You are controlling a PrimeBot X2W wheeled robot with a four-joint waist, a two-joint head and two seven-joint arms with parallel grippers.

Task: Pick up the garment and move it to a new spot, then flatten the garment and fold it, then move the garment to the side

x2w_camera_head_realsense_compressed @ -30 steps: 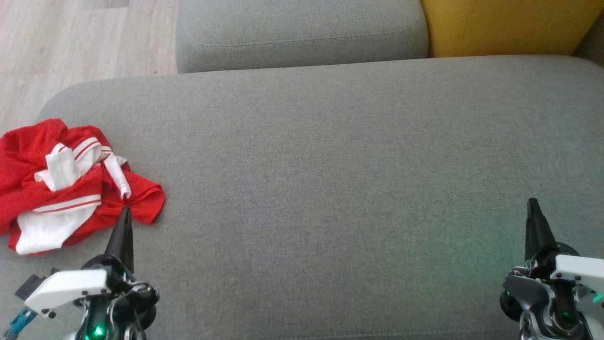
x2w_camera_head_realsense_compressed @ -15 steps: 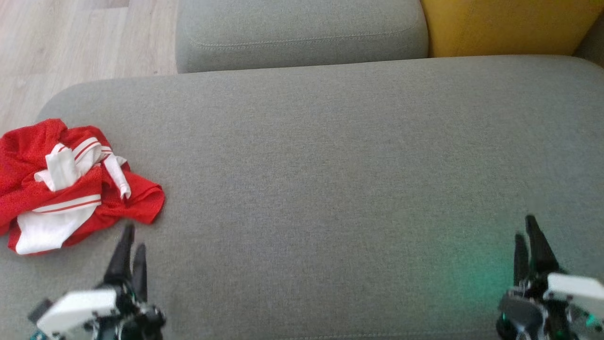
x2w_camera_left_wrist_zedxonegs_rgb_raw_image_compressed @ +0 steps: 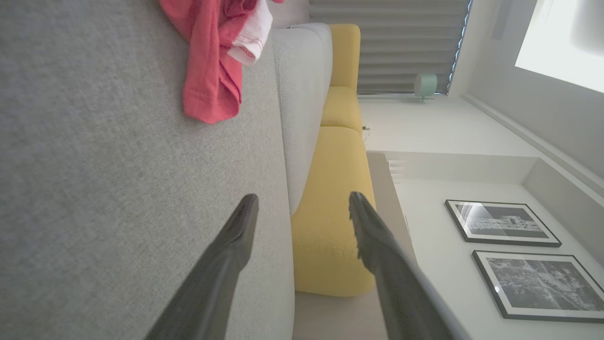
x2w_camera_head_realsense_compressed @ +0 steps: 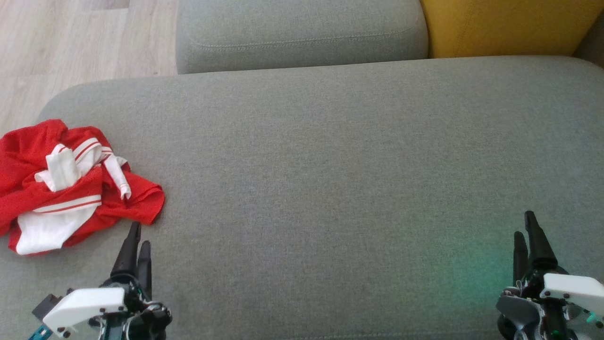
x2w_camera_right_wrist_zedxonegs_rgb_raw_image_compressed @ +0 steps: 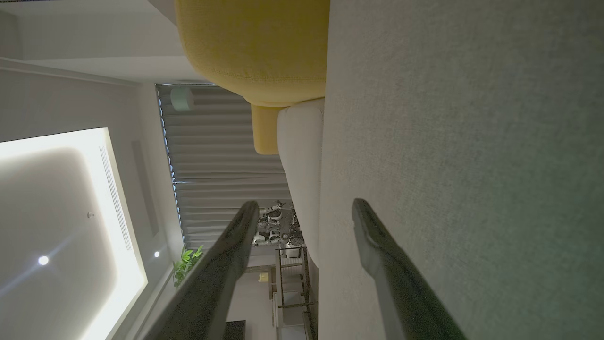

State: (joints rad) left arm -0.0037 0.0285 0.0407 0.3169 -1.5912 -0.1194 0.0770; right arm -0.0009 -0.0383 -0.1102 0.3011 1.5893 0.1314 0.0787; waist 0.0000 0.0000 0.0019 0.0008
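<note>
A crumpled red and white garment lay at the left edge of the grey sofa seat. The left tool just beside it and the right tool near the right edge stood open, holding nothing.

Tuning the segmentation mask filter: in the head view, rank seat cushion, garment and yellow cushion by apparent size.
1. grey seat cushion, by far largest.
2. red-and-white garment, crumpled at its left end.
3. yellow cushion, slightly smaller; both are cropped by the frame, so unsure.
</note>
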